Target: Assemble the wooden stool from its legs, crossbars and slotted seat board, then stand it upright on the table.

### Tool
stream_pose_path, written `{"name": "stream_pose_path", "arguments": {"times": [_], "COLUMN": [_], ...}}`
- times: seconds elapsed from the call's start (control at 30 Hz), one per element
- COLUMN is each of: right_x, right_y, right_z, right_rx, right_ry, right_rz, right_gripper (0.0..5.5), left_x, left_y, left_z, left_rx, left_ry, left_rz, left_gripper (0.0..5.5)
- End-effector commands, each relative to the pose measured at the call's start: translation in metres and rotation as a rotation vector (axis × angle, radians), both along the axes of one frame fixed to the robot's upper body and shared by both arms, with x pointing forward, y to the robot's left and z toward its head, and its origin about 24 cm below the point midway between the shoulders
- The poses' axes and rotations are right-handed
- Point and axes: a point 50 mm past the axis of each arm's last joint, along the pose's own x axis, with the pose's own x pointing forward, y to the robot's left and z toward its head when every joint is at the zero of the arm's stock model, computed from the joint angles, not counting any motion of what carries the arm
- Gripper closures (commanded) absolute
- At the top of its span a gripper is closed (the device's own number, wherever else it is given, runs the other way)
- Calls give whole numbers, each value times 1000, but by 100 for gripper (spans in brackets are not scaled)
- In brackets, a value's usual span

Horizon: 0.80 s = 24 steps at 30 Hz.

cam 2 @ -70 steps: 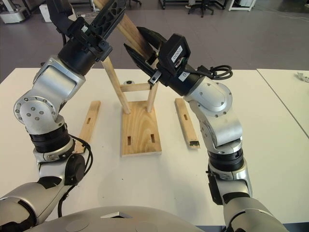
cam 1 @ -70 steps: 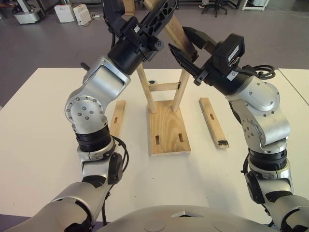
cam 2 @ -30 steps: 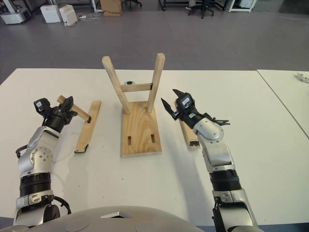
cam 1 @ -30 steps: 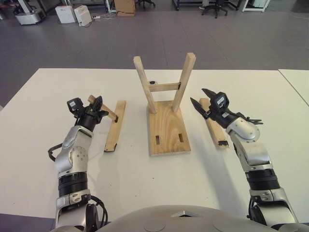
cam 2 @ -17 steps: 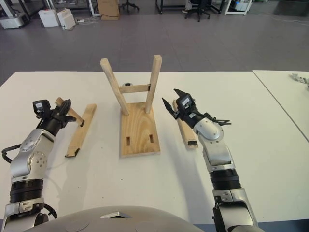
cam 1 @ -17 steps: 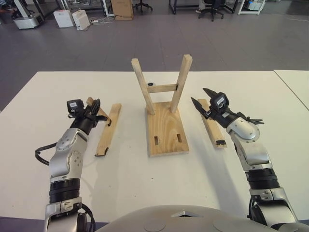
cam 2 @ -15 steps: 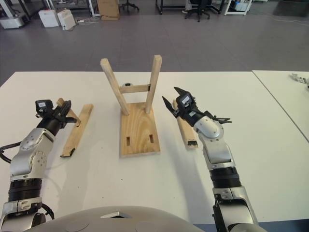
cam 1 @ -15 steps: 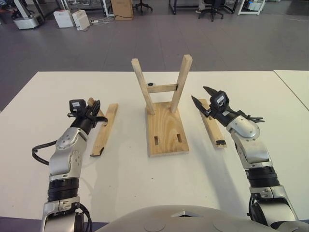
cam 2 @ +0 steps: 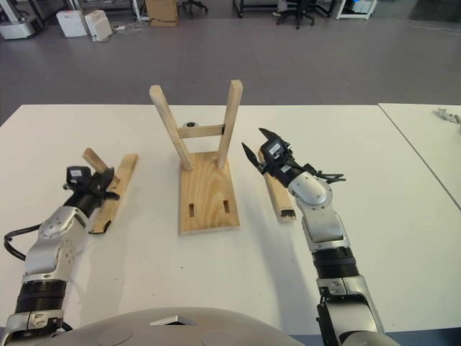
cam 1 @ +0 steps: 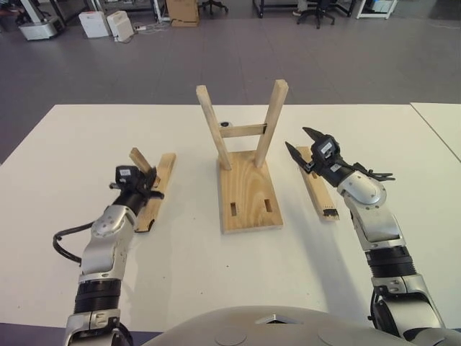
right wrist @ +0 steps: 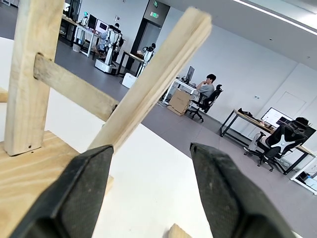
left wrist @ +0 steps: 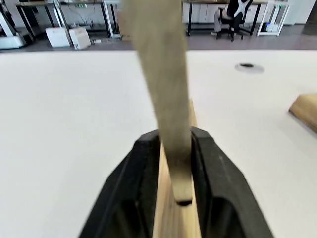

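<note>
Opening the left hand (cam 1: 146,189) around a short crossbar (cam 1: 139,160), tilted, lower end down at a loose leg (cam 1: 164,169) lying flat on the counter (cam 1: 216,274). Spreading the right hand (cam 1: 297,138) wide, holding nothing, hovering over the far end of another loose leg (cam 1: 319,194) lying flat. Flanking the seat board (cam 1: 248,180) lying flat mid-counter, bearing 2 standing legs (cam 1: 214,126) at its far end, joined by a second crossbar (cam 1: 243,130), 2 near slots (cam 1: 235,208) standing open.

Fingers of the left gripper (cam 1: 146,189) open around a crossbar (cam 1: 138,160) (tilted upward) over a loose leg (cam 1: 164,171).
</note>
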Motion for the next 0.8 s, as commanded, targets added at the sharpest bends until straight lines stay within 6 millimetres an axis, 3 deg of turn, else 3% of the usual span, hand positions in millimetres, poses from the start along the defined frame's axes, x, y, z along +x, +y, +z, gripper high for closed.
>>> {"name": "stream_pose_path", "arguments": {"times": [0.03,0.3,0.43,0.57,0.67,0.7,0.73,0.8], "right_x": [3,2,2,4,6,6,6,5], "right_y": [3,5,4,5,9,10,12,17], "right_z": [3,-2,-3,-2,4,8,16,39], "right_rx": [-1,-11,-18,-22,83,153,266,467], "right_ry": [-24,-17,-14,-18,13,41,88,159], "right_rz": [-10,-19,-16,-15,-2,13,54,165], "right_gripper": [262,262,262,262,262,262,262,262], "left_x": [-3,-34,-37,-36,-36,-34,-26,-9], "left_y": [14,9,7,7,16,20,23,26], "left_z": [17,-6,-11,-16,-18,-15,1,48], "left_rx": [87,45,52,121,179,164,95,-39], "left_ry": [47,366,411,412,391,358,238,-60], "left_rz": [-39,-44,-66,-87,-75,-53,-37,-29], "left_gripper": [388,263,263,323,346,347,347,347]}}
